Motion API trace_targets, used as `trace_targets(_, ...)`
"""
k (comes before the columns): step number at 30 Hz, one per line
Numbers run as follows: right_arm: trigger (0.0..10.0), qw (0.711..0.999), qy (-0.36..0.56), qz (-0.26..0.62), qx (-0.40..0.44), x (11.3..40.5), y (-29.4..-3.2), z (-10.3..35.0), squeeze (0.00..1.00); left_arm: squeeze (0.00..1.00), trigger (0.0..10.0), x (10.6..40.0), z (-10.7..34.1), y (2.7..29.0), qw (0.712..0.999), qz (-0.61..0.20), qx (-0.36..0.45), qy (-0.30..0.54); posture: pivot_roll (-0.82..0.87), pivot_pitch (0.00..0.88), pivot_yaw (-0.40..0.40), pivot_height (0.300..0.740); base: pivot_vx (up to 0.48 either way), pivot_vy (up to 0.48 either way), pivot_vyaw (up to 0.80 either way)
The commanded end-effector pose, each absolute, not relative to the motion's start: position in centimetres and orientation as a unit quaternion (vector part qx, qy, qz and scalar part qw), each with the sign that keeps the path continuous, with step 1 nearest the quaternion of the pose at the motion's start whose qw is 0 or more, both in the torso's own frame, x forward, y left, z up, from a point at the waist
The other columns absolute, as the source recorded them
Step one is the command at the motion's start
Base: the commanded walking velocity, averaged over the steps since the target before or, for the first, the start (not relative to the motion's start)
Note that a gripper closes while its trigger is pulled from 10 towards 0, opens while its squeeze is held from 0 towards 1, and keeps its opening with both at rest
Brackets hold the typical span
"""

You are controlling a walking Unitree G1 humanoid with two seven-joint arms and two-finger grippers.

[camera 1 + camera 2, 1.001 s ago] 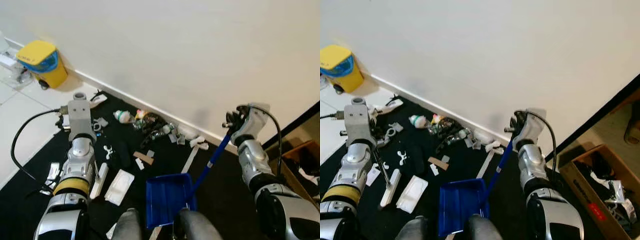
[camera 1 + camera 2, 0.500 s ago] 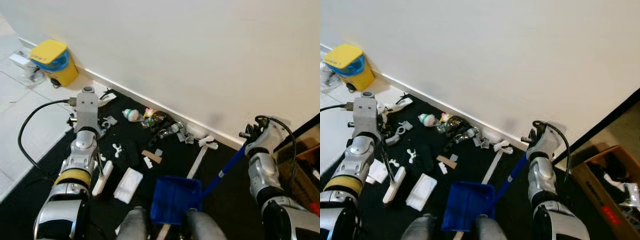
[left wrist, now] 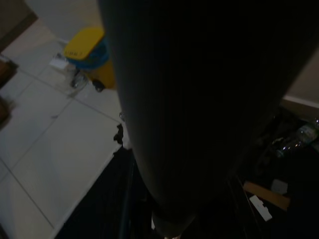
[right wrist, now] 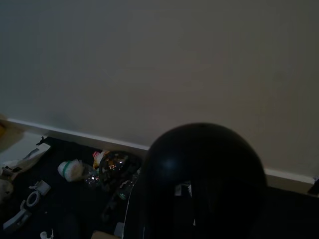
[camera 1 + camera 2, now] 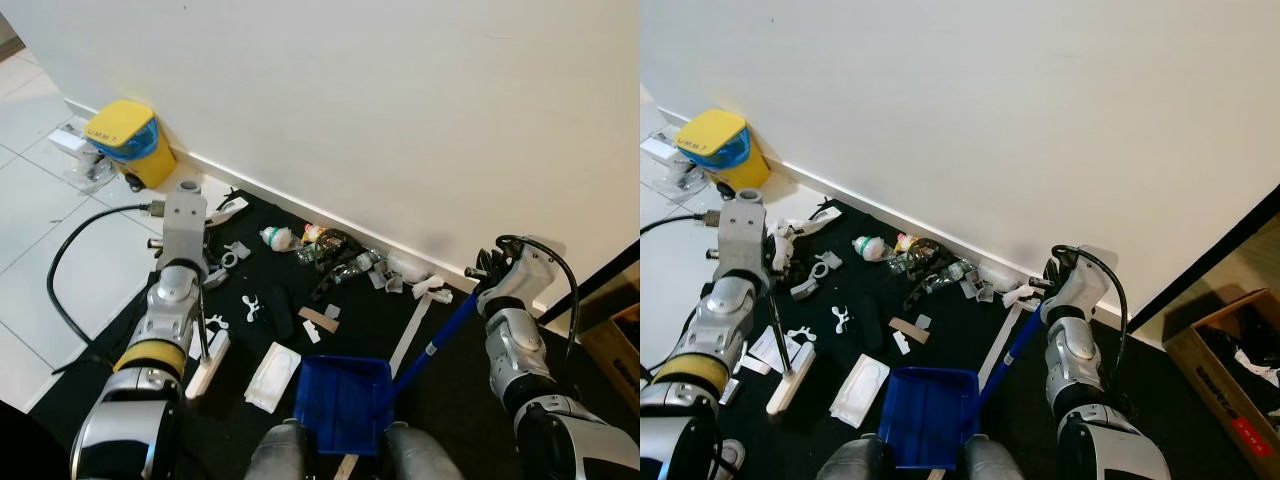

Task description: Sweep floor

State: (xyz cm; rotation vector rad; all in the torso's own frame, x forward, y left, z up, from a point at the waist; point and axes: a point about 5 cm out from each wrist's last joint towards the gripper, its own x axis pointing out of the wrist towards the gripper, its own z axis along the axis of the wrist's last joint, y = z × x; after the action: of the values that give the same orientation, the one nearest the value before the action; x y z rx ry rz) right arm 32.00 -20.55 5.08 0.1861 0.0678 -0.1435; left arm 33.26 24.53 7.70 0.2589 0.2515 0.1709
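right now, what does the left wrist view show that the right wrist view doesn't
Left wrist view: a yellow bin standing on white floor tiles, a brown cardboard scrap, and a broad dark shape close to the lens.
Right wrist view: the white wall, its baseboard, a white and green bottle, and a dark rounded shape up close.
Shared: the black mat and the litter lying on it.

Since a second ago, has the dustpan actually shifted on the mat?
Cannot tell. The camera has swung, so the whole scene has shifted. The blue dustpan lies just ahead of the robot's feet, near the white packet, much as before; any slide is too slight to judge.
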Motion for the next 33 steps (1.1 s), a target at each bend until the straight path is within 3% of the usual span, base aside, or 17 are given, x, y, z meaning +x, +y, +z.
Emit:
trace_targets(1,10.0,0.994,0.034,-0.061,0.083,32.5,-20.8,5.6,0.00,0.00,10.0,32.8,7.1,24.3,0.980,0.095,0.123,0.127,0.07,0.096,0.022,0.740,0.000,0.000,0.00)
trace_targets(6,10.0,0.995,0.032,-0.056,0.076,32.8,-21.1,6.0,0.00,0.00,10.0,32.8,6.7,23.9,0.979,0.090,0.125,0.135,0.06,0.102,0.011,0.740,0.000,0.000,0.00)
trace_targets(12,10.0,0.996,0.031,-0.052,0.072,32.9,-21.2,6.2,0.00,0.00,10.0,32.7,6.4,23.7,0.978,0.096,0.120,0.140,0.05,0.102,0.002,0.740,0.000,-0.480,0.00)
trace_targets(16,10.0,0.996,0.034,-0.042,0.067,32.8,-21.0,6.1,0.00,0.00,10.0,32.6,6.3,23.7,0.980,0.110,0.088,0.137,0.04,0.102,-0.016,0.740,0.000,0.000,0.00)
trace_targets(33,10.0,0.997,0.026,-0.023,0.064,33.8,-20.5,7.2,0.00,0.00,10.0,32.1,6.1,24.7,0.978,0.120,0.094,0.140,0.05,0.111,-0.044,0.740,0.000,0.000,0.00)
